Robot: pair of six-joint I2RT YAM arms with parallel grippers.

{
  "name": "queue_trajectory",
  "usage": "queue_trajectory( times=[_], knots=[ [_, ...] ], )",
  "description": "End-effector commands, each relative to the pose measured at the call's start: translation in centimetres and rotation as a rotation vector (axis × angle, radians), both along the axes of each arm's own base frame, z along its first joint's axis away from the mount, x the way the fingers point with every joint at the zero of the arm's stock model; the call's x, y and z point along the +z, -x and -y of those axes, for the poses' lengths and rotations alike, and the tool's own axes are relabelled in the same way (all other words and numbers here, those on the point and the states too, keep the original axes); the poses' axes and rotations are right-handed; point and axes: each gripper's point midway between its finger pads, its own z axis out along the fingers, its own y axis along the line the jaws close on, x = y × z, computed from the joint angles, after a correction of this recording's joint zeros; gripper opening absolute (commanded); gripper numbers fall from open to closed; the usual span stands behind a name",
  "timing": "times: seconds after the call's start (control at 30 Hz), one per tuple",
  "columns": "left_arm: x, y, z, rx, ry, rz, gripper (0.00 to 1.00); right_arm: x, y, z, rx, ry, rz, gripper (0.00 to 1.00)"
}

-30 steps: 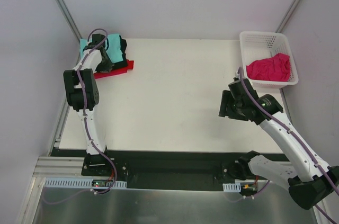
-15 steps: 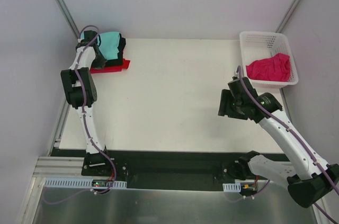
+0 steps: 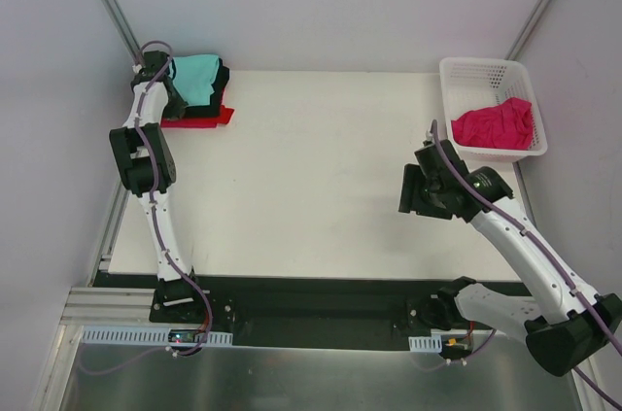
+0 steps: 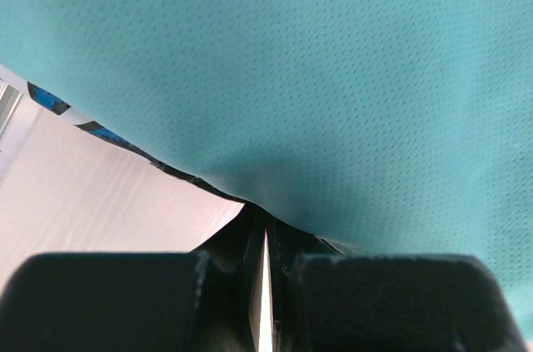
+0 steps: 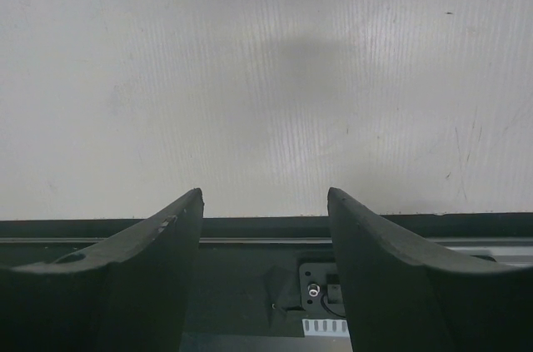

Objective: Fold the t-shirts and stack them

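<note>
A stack of folded t-shirts lies at the table's far left corner: the teal-green one [image 3: 199, 71] on top, the black one [image 3: 223, 81] under it, the red one [image 3: 199, 118] at the bottom. My left gripper [image 3: 165, 90] is at the stack's left edge. In the left wrist view its jaws [image 4: 262, 220] are shut to a thin slit, with the teal cloth [image 4: 316, 77] pinched at the tips. The black shirt's blue-white mark [image 4: 52, 102] shows beneath. The magenta-pink t-shirt [image 3: 494, 125] lies crumpled in the basket. My right gripper [image 3: 416, 192] [image 5: 265, 202] is open and empty above bare table.
The white lattice basket [image 3: 457, 66] stands at the far right corner. The left wall and a metal frame post [image 3: 112, 3] are close behind the left gripper. The table's near edge and a black rail [image 5: 250, 231] show under the right gripper.
My left gripper has moved left and back toward the corner, and the shirt stack has slid with it. The right arm has barely moved.
</note>
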Motion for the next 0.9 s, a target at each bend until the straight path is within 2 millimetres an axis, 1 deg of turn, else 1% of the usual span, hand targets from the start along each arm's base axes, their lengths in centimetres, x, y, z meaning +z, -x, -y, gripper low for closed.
queue_trajectory(
  times=[0.0,0.13,0.17,0.2,0.23,0.27,0.3,0.33,0.37,0.43,0.47,0.5,0.53,0.57,0.6,0.63,0.67,0.7,0.73,0.77,0.8,0.83,0.87],
  knots=[
    [2.3,-1.5,-1.1,-0.014,-0.031,0.06,0.0,1.1,-0.4,-0.5,0.011,-0.025,0.019,0.64],
    [3.3,-1.3,-0.3,0.003,0.014,0.084,0.0,0.9,-0.5,-0.6,0.012,-0.027,0.013,0.64],
    [4.6,-1.3,0.1,0.003,0.034,0.111,0.0,0.9,-0.5,-0.8,0.012,-0.034,0.01,0.64],
    [4.9,-1.0,0.5,0.013,0.059,0.117,0.0,0.9,-0.7,-0.9,0.015,-0.036,0.01,0.64],
    [5.6,-1.0,1.1,0.007,0.075,0.131,0.01,0.9,-0.7,-1.0,0.012,-0.039,0.009,0.64],
    [7.6,-0.8,1.6,0.002,0.081,0.167,0.02,0.8,-0.7,-1.1,0.012,-0.043,0.006,0.64],
    [8.1,-0.5,2.2,-0.001,0.096,0.172,0.02,0.8,-0.9,-1.2,0.009,-0.048,0.01,0.64],
    [8.9,-0.3,3.2,-0.016,0.097,0.182,0.03,0.9,-1.0,-1.3,0.004,-0.056,0.011,0.64],
    [10.5,0.6,4.4,-0.037,0.112,0.201,0.04,0.9,-1.0,-1.5,0.007,-0.062,0.011,0.64],
    [12.2,1.7,6.1,-0.054,0.112,0.218,0.06,0.9,-1.4,-1.7,0.004,-0.068,0.022,0.65],
    [13.6,2.7,8.3,-0.095,0.109,0.235,0.08,1.0,-1.7,-1.6,0.001,-0.061,0.029,0.65],
    [14.3,3.3,9.4,-0.111,0.09,0.24,0.09,0.7,-2.1,-1.7,-0.002,-0.051,0.026,0.65],
    [14.9,4.1,10.7,-0.142,0.084,0.244,0.14,0.9,-2.4,-1.7,-0.005,-0.044,0.035,0.66],
    [16.0,5.3,13.1,-0.191,0.074,0.257,0.24,0.9,-2.8,-1.4,-0.005,-0.018,0.043,0.66],
    [16.3,6.2,14.7,-0.222,0.072,0.257,0.32,0.7,-3.1,-1.2,-0.002,0.004,0.033,0.66],
    [16.5,7.1,15.7,-0.245,0.062,0.255,0.42,1.0,-3.4,-1.1,-0.004,0.016,0.045,0.67],
    [16.3,9.0,17.0,-0.264,0.064,0.243,0.65,1.0,-3.8,-0.9,-0.007,0.034,0.051,0.67],
    [16.2,10.2,19.3,-0.305,0.081,0.237,0.74,1.1,-4.0,-0.9,0.004,0.043,0.055,0.7],
    [15.9,11.3,20.1,-0.315,0.074,0.227,0.82,1.2,-4.1,-0.9,0.007,0.048,0.053,0.74],
    [15.0,13.5,20.8,-0.326,0.089,0.203,0.91,1.6,-4.3,-1.1,0.011,0.041,0.063,0.77],
    [14.6,15.0,22.4,-0.36,0.117,0.19,0.99,1.7,-4.2,-1.2,0.016,0.035,0.061,0.83],
    [14.1,16.2,22.8,-0.367,0.125,0.176,0.99,2.1,-4.1,-1.4,0.02,0.019,0.068,0.85],
    [12.9,18.6,23.2,-0.375,0.151,0.149,0.99,2.2,-3.9,-2.0,0.036,-0.014,0.059,0.87]
  ],
)
